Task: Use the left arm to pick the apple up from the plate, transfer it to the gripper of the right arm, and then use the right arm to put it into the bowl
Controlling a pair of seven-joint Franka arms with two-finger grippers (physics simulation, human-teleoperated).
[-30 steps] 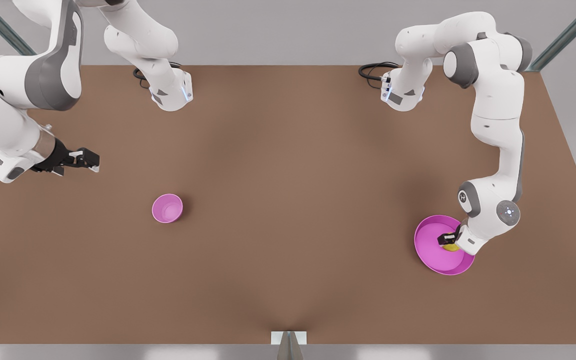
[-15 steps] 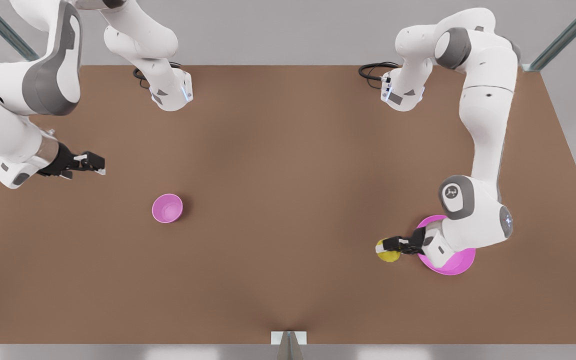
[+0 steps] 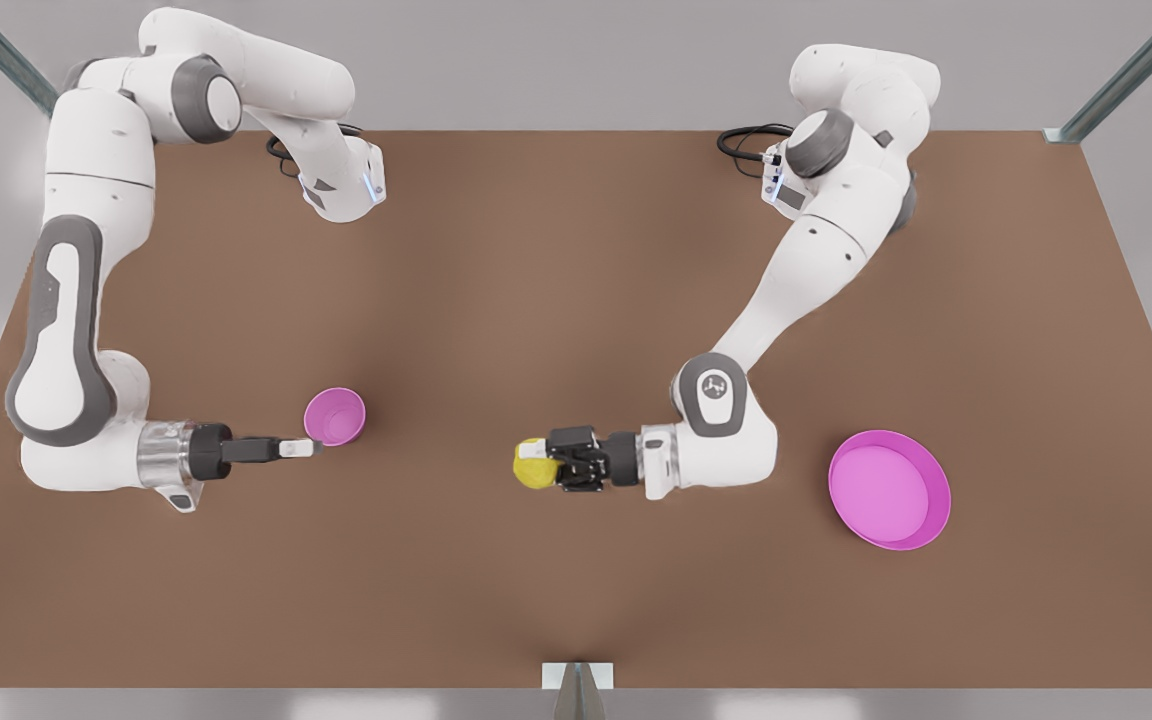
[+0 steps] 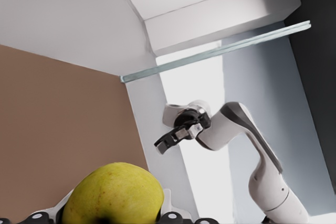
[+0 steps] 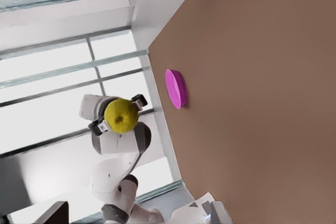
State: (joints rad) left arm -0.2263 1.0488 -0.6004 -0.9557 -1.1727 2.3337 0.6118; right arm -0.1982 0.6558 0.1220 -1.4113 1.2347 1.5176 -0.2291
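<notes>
Yellow-green and round, the apple (image 3: 532, 465) is up off the brown table (image 3: 556, 300), pinched in the left gripper (image 3: 543, 466), whose two fingers press on its sides. In the left wrist view the apple (image 4: 113, 194) sits right at the gripper, with a dimple low on its skin. In the right wrist view the apple (image 5: 121, 115) shows far off, held in the left gripper (image 5: 118, 114) with a white finger pad (image 5: 138, 99) just beside it. From the apple, the plate (image 3: 889, 489) is well apart toward the front view's right, and it lies flat on the table with nothing in it; in the right wrist view the plate (image 5: 176, 88) shows edge-on. From the apple, the bowl (image 3: 335, 416) is well apart toward the front view's left, standing upright on the table. The right gripper (image 3: 310, 449) hangs just beside the bowl, on the side away from the apple's far side, pointing toward the apple, and I cannot tell in the front view how its fingers stand. In the left wrist view the right gripper (image 4: 176, 136) shows far off with its fingers spread and nothing between them
</notes>
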